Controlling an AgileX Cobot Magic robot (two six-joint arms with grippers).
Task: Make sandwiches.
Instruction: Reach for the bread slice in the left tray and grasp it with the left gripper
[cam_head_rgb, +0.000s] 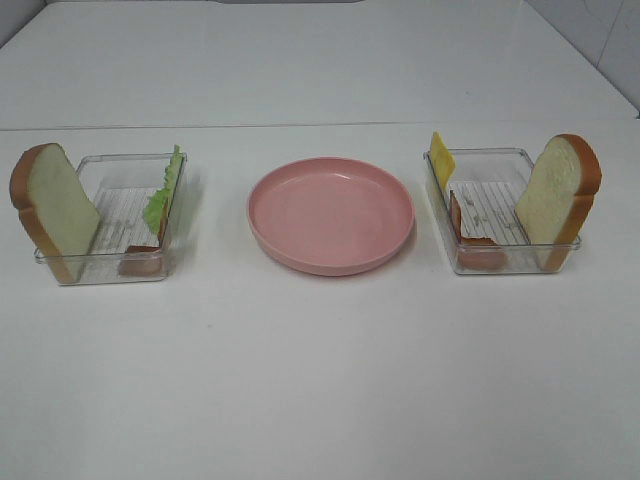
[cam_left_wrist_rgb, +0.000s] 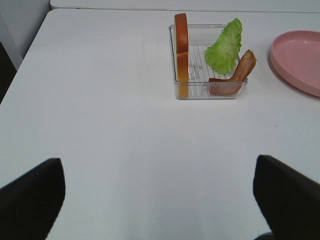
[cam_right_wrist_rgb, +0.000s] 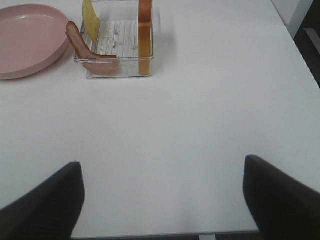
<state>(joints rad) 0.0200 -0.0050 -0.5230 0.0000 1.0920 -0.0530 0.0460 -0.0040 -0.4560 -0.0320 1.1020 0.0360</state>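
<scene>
We are poising both arms over the near table (cam_head_rgb: 320, 380)
Our left gripper (cam_left_wrist_rgb: 160, 200) and right gripper (cam_right_wrist_rgb: 162, 200) are hanging with fingers spread, empty; sandwich pieces (cam_head_rgb: 55, 205) are standing in two clear trays (cam_head_rgb: 120, 158) flanking the pink plate (cam_head_rgb: 330, 215)

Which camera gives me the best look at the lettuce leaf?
The left wrist view: the lettuce leaf faces the camera there, leaning in its clear tray beside a bacon strip. The exterior high view shows the leaf mostly edge-on against the tray wall. The right wrist view misses it.
</scene>
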